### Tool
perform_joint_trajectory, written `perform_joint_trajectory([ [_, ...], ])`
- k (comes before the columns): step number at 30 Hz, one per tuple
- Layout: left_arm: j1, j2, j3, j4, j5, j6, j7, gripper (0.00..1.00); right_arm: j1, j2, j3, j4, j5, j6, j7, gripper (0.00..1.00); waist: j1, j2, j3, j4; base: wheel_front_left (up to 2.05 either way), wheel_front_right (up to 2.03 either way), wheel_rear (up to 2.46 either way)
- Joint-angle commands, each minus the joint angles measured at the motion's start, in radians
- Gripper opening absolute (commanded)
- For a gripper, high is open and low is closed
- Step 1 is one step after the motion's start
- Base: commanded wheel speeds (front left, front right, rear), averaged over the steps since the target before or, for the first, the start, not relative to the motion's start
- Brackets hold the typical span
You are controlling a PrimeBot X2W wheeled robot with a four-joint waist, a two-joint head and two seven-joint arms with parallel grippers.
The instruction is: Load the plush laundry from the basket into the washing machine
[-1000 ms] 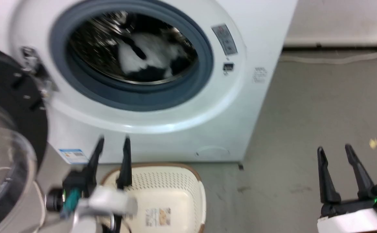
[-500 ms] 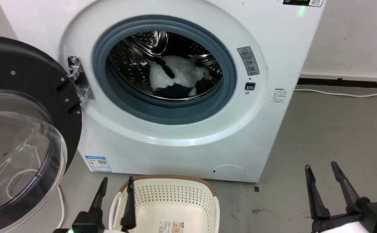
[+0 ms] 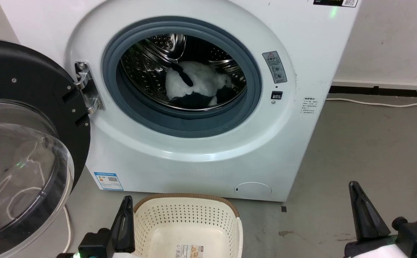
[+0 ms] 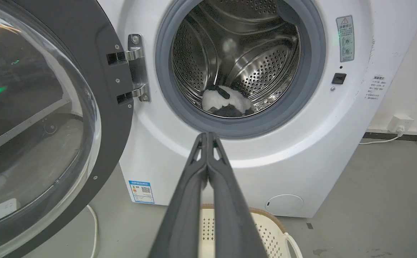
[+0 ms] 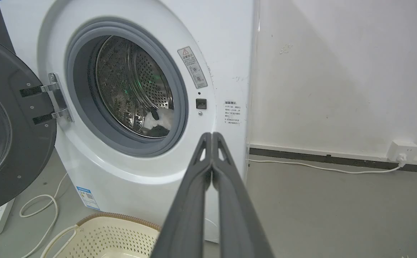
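- Plush laundry (image 3: 197, 82), the fluffy white panda-looking toy with black patches, is lying low in the shiny perforated steel drum (image 3: 147, 68). It's well ahead of and above both grippers, and neither one is touching it.
- left gripper (image 3: 126, 202): its two long dark fingers are pressed together tip to tip with nothing between them. In its wrist view the tips sit just under the grey rubber gasket (image 4: 258, 123), and the plush laundry is beyond them and a touch to the right, well apart.
- right gripper (image 3: 354, 188): same deal, fingers squeezed flat against each other, empty. It hangs over the bare grey floor (image 3: 366, 150), and the drum opening is ahead and off to its left.
- small cream perforated plastic basket with a brown rim (image 3: 187, 196) sits on the floor just right of the left gripper, right up beside the fingers. Can't tell if they actually touch. Its bottom shows plain cream plastic and a label sticker (image 3: 190, 251).
- large white front-loading washing machine (image 3: 194, 161) stands straight ahead of the left gripper, with the basket near its foot.
- black-framed clear domed door (image 3: 33, 82) is swung wide open, out to the left of the left gripper.
- thin white cable (image 3: 373, 104) runs along the floor by the wall, far beyond the right gripper.
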Motion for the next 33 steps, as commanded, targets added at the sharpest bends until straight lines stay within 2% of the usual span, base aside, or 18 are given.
perform_joint_trajectory([
  [1,-0.008,-0.002,0.003,-0.006,0.01,-0.006,0.007,0.0,-0.008,0.0,0.003,0.001,-0.008,0.0,0.007,0.0,0.0,0.0,0.0,0.0,0.0,0.0,0.0],
  [33,-0.029,-0.008,0.036,-0.021,0.051,-0.025,0.07,0.0,-0.03,0.0,0.014,0.006,-0.032,0.0,0.07,0.0,0.0,0.0,0.005,-0.003,0.0,0.0,0.0],
])
